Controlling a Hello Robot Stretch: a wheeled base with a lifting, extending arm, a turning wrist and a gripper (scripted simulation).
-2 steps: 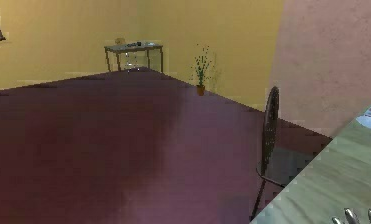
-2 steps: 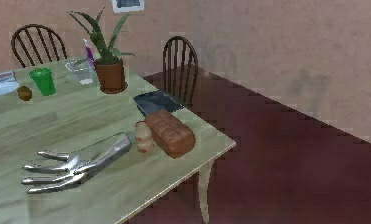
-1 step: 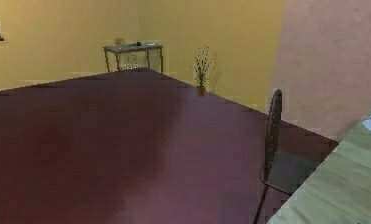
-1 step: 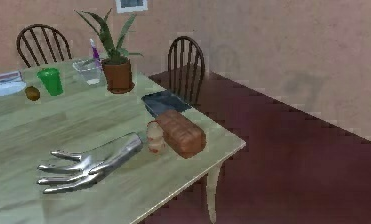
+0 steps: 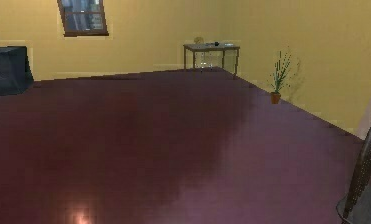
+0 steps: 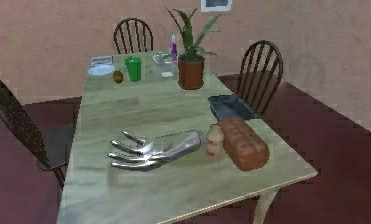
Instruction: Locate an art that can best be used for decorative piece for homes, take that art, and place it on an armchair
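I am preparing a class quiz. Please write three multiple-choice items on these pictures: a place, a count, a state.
1. Where is the silver hand sculpture? A) on the wooden table, beside the bread loaf; B) on the floor; C) on a chair.
2. How many dark chairs stand at this table? A) one; B) three; C) five.
3. How is the table's potted plant? A) tipped over; B) hanging; C) upright.
1 A: it lies on the tabletop. 2 B: one at each of three sides. 3 C: its pot stands on its base.
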